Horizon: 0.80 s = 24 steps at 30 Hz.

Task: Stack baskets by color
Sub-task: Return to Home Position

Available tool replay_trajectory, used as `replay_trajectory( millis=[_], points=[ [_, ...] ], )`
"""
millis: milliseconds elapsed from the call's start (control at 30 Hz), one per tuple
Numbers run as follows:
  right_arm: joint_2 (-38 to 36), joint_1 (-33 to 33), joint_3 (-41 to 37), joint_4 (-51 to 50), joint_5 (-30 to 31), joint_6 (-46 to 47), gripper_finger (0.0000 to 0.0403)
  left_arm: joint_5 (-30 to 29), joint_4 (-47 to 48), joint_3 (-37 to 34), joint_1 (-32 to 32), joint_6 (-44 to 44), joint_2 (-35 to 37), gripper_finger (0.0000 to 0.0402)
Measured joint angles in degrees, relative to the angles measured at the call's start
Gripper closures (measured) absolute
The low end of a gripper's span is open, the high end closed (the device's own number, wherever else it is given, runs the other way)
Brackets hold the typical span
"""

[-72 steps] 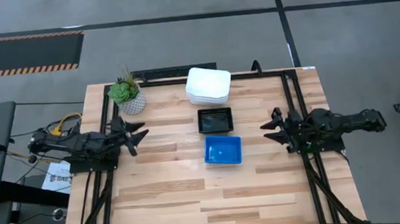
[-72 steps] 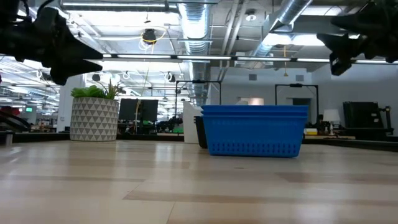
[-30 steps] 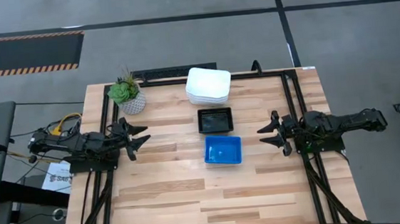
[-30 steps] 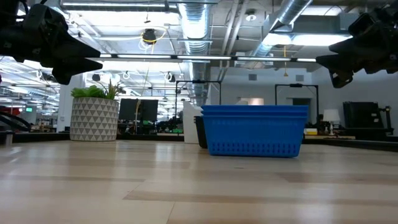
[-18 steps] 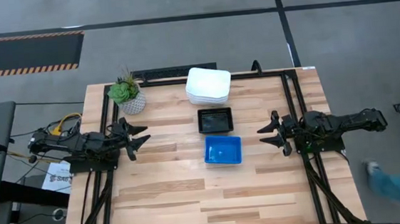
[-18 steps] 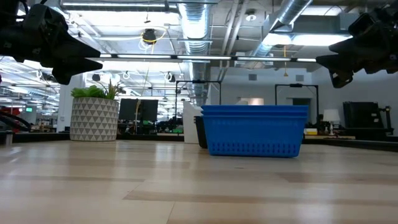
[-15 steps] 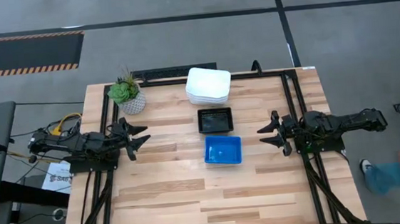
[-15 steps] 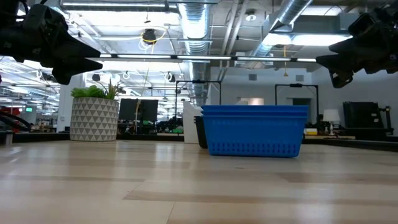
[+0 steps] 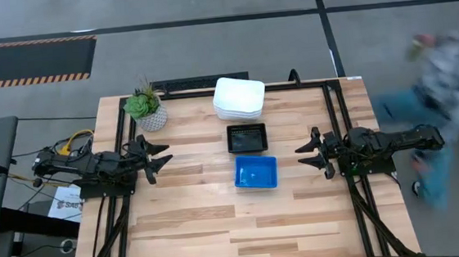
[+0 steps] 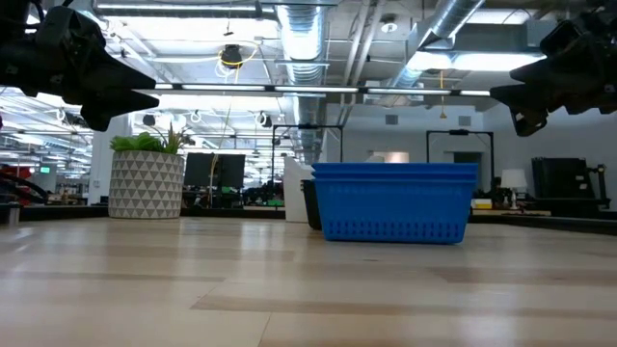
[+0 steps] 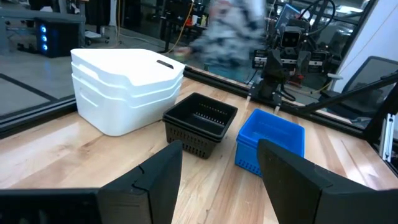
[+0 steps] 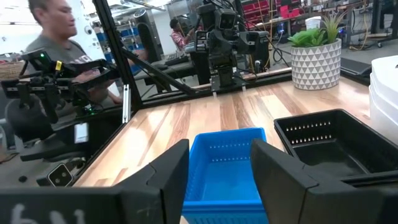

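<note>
— Where's the left tool?
— The left tool (image 9: pixel 160 159) hangs at the middle left of the high view, over the table (image 9: pixel 196 221) edge. Its fingers are about half open and hold nothing.
— And the right tool?
— The right tool (image 9: pixel 301 155) is at the middle right, equally open and empty.
— The baskets?
— In a column between them: white baskets (image 9: pixel 239 97) uppermost, black baskets (image 9: pixel 247 138) just below, blue baskets (image 9: pixel 256 172) lowest. A potted plant (image 9: pixel 146 109) stands at the upper left.
</note>
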<state>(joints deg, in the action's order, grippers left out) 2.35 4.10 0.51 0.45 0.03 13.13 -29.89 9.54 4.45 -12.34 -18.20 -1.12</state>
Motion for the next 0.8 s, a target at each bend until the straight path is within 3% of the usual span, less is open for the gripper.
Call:
replay_trajectory(
  millis=[800],
  points=[
    [0.0, 0.0, 0.0, 0.0, 0.0, 0.0, 0.0208, 0.0, 0.0, 0.0, 0.0, 0.0, 0.0, 0.0204]
  ],
)
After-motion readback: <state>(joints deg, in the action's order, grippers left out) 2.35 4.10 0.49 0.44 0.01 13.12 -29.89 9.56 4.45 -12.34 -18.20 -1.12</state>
